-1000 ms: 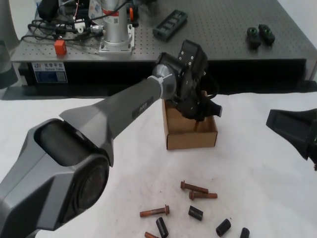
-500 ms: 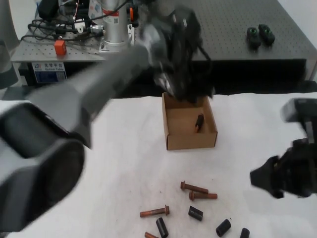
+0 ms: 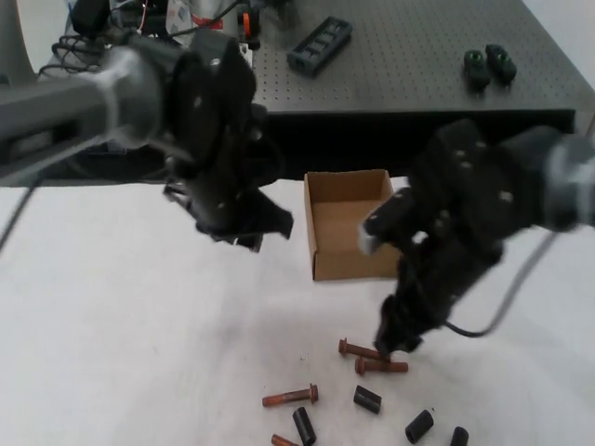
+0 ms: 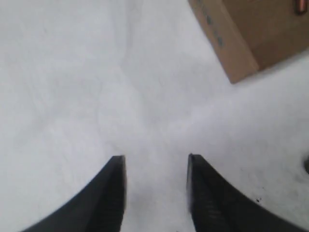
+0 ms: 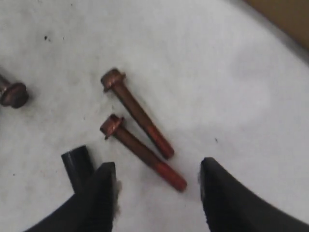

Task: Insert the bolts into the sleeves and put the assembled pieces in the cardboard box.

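Note:
The cardboard box [image 3: 351, 269] stands open at mid-bench. My left gripper [image 3: 263, 232] hangs open to its left over bare cloth, nothing between its fingers [image 4: 113, 188]; the box corner [image 4: 241, 43] lies just ahead. My right gripper [image 3: 395, 339] hovers open, low over two rusty bolts [image 3: 364, 351] [image 3: 382, 367] in front of the box. In the right wrist view both bolts [image 5: 137, 113] [image 5: 143, 153] lie side by side in line with the gripper [image 5: 158, 166], and a black sleeve [image 5: 76, 164] lies beside one finger. The right arm covers part of the box's inside.
More bolts [image 3: 290, 398] and several black sleeves [image 3: 367, 400] [image 3: 419, 426] lie near the front edge. Behind the white cloth [image 3: 112, 316] stands a dark perforated bench [image 3: 418, 56] with a black tray [image 3: 319, 45], cables and two small black parts [image 3: 488, 65].
The left arm pulled away from over the box to the left, leaving an assembled piece inside. The right arm swung in from the right edge to just above the two bolts.

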Robot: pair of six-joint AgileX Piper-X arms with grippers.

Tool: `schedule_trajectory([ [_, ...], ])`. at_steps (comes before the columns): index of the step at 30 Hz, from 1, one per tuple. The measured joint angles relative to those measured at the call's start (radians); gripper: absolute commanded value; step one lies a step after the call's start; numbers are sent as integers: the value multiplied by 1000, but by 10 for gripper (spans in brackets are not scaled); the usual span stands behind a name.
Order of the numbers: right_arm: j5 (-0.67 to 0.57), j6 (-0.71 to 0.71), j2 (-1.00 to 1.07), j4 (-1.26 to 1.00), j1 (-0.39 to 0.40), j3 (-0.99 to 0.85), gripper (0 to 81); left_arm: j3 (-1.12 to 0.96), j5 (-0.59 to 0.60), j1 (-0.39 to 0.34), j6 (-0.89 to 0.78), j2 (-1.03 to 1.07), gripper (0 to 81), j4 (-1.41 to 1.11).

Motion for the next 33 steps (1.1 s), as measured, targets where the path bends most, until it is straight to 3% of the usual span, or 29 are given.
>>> schedule_trajectory([
  [6,47,-108,179,54,65,-162,377,142,6,-1,14,-156,306,-17],
  [16,101,-146,263,69,94,-198,373,177,6,-1,37,-202,306,-17],
  [19,104,-148,266,73,96,-200,291,177,6,-1,37,-202,306,-17],
  [25,103,-152,270,75,97,-201,15,179,6,-1,53,-204,306,-17],
  [30,106,-146,270,64,97,-202,28,179,16,-1,86,-204,306,-17],
  [33,109,-110,262,30,75,-202,28,179,120,-1,128,-204,306,-30],
])
